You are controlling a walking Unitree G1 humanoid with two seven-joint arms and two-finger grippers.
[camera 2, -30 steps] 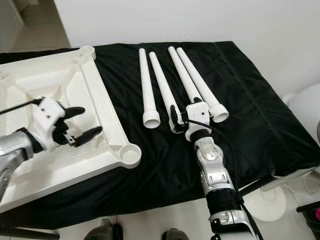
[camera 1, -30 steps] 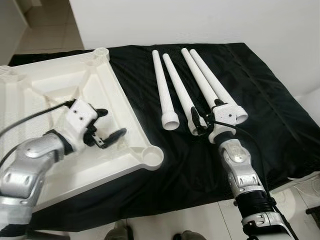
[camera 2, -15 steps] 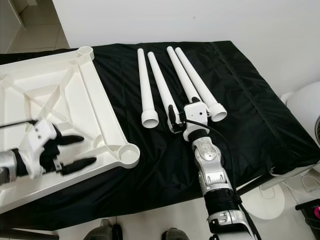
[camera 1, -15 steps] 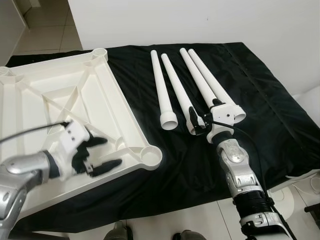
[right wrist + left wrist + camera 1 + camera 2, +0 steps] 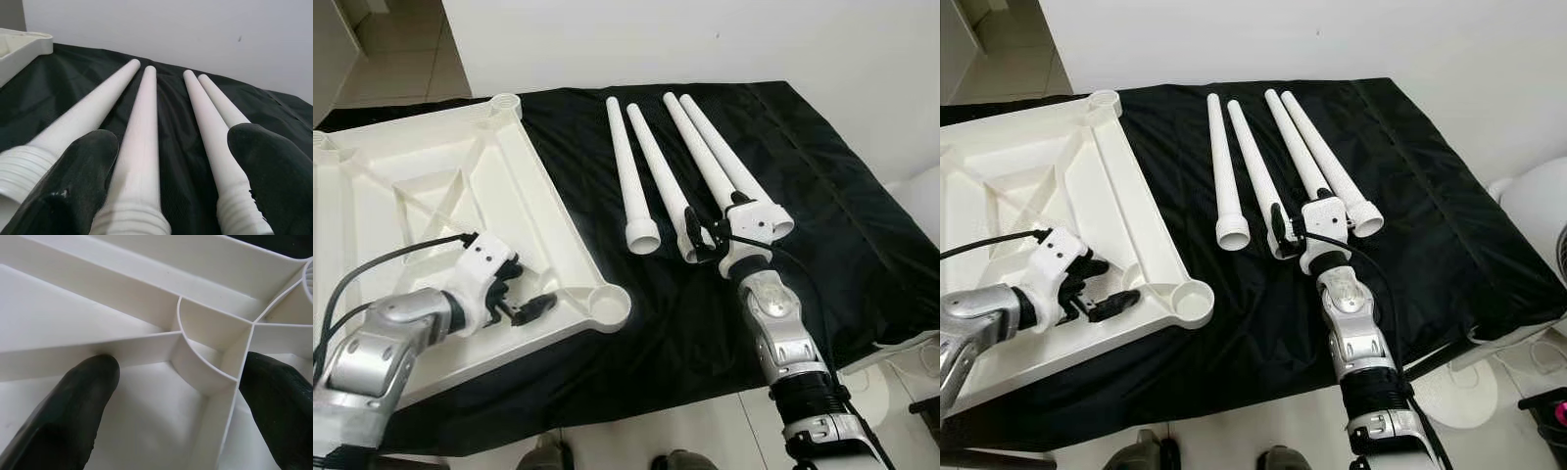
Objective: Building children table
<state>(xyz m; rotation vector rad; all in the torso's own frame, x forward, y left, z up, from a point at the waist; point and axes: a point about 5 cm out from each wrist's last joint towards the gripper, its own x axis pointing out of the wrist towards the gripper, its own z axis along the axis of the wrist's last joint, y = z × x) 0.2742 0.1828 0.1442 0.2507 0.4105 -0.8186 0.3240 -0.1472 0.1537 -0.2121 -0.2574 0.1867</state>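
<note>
Four white tapered plastic legs (image 5: 651,176) lie side by side on the black cloth-covered surface (image 5: 822,225), threaded wide ends toward the near edge, thin ends toward the far edge. To their left, the white ribbed plastic tabletop (image 5: 421,206) lies upside down over the left part of the surface, with a round socket (image 5: 607,305) at its near right corner. The right gripper (image 5: 713,227) sits low at the wide ends with its black fingers spread, straddling the second leg (image 5: 142,147) without closing on it. To do this well, I judge it should centre on that leg just above the threads before closing. The left gripper (image 5: 524,294) hovers open inside the tabletop, fingers (image 5: 73,411) either side of a rib near the socket, holding nothing.
</note>
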